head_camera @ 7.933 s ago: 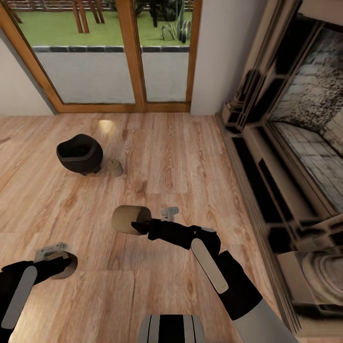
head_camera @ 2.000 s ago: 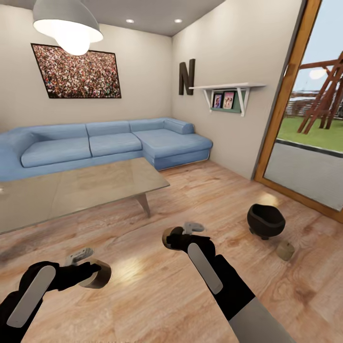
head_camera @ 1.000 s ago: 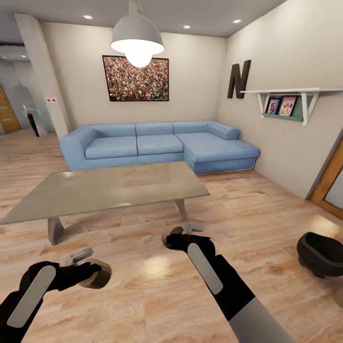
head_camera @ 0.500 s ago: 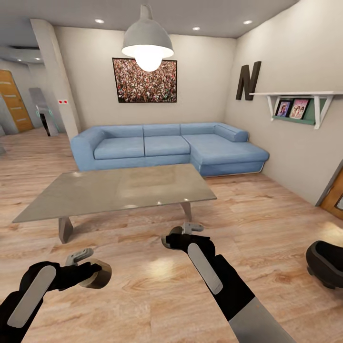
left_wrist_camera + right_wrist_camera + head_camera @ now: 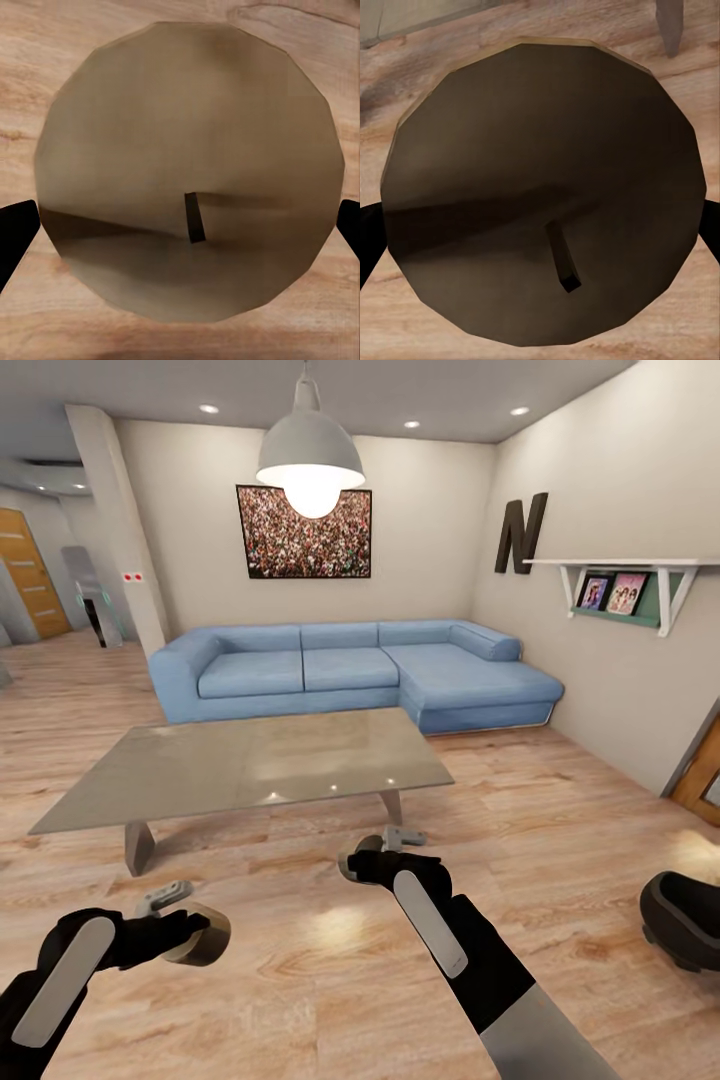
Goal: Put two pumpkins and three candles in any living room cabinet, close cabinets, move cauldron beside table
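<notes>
Living rm: you hold two candles.
L gripper (image 5: 190,932) clamps candle (image 5: 203,947); R gripper (image 5: 362,860) clamps another candle (image 5: 349,858); cauldron (image 5: 683,920) far right.

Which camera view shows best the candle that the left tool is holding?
The left wrist view: the candle shows its whole round top and dark wick, with a dark finger at each side. The head view gives it small and side-on in the left tool. The right wrist view shows the other held candle.

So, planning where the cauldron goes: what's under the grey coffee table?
Bare wood floor and two angled legs show beneath the grey rectangular coffee table; its top hides the far part.
</notes>
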Tool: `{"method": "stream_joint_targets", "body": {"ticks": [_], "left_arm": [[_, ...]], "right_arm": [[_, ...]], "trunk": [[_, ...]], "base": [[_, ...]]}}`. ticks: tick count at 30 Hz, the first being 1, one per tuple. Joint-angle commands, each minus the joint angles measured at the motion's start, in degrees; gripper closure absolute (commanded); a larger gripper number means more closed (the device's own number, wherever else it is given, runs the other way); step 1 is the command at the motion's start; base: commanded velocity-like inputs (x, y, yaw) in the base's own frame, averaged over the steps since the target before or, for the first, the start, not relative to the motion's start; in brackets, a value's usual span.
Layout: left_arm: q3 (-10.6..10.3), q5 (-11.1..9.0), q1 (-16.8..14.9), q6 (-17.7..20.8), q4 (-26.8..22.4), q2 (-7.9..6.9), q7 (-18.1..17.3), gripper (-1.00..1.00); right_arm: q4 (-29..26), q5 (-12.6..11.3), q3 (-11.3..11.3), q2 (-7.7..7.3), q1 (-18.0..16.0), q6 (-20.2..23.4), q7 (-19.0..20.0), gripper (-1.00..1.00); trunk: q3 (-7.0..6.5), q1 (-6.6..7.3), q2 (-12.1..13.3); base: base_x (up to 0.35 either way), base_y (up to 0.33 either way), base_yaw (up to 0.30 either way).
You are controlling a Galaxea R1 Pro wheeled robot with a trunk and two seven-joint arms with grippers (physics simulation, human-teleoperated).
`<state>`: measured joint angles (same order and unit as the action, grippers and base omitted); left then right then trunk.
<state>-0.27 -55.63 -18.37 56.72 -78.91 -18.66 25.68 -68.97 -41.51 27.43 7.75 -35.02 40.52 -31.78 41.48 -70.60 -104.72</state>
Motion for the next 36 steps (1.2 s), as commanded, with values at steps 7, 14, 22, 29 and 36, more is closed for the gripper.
{"method": "stream_joint_targets", "body": {"ticks": [7, 14, 22, 29, 36], "left_arm": [[0.3, -1.1, -0.1, 0.4, 0.4, -5.58, 0.5, 1.0], [0.6, -1.2, -0.1, 0.4, 0.8, -8.99, 0.6, 1.0], [0.6, -1.5, 0.1, 0.6, 3.0, -14.7, 0.4, 1.0], [0.5, -1.7, 0.1, 0.6, 3.9, -15.67, 0.3, 1.0], [0.1, -1.7, 0.1, 0.5, 3.9, -15.58, 0.3, 1.0]], "right_arm": [[0.0, -0.6, 0.1, -0.01, 0.0, 0.0, -0.7, 1.0], [-0.1, -0.6, 0.1, -0.01, 0.0, 0.0, -0.8, 1.0], [-0.1, -0.7, -0.2, -0.01, 0.0, 0.1, -0.9, 1.0], [-0.2, -0.8, -0.3, -0.01, 0.0, -0.1, -0.9, 1.0], [-0.2, -0.8, -0.4, -0.01, 0.0, -0.3, -0.8, 1.0]], "trunk": [[-1.2, 1.55, 2.8], [-2.46, 3.09, 5.6], [-3.89, 4.84, 8.8], [-5.15, 6.38, 11.6], [-6.41, 7.92, 14.4]], "base": [[0.0, 0.0, 0.0], [0.0, 0.0, 0.0], [0.0, 0.0, 0.0], [0.0, 0.0, 0.0], [0.0, 0.0, 0.0]]}}
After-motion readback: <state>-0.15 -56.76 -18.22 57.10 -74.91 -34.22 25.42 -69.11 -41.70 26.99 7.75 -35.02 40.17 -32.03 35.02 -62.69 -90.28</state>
